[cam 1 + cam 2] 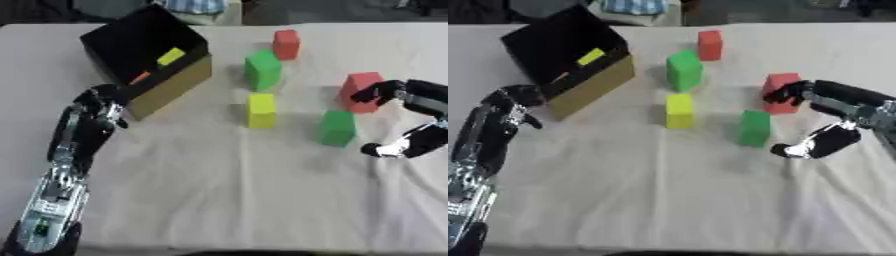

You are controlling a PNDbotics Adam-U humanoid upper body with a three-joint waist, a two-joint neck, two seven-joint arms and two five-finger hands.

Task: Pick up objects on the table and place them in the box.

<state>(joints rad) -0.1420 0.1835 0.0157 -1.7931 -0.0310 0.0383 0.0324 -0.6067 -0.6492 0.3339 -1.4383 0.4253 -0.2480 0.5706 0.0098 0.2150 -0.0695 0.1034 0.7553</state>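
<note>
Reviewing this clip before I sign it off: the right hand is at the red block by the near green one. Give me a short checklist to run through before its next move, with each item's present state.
1. Right hand at its target: not yet, fingers only hover in front of the near red block, thumb low beside the near green block.
2. Fingers closed round the red block: not ok, the hand is spread open.
3. Red block on the table: ok, it stands upright, not lifted.
4. Green block clear of the thumb: cannot tell, the two sit very close.
5. Box ready: ok, its top is open, yellow and orange pieces already inside.
6. Left hand out of the way: ok, beside the box's near corner, holding nothing.
</note>
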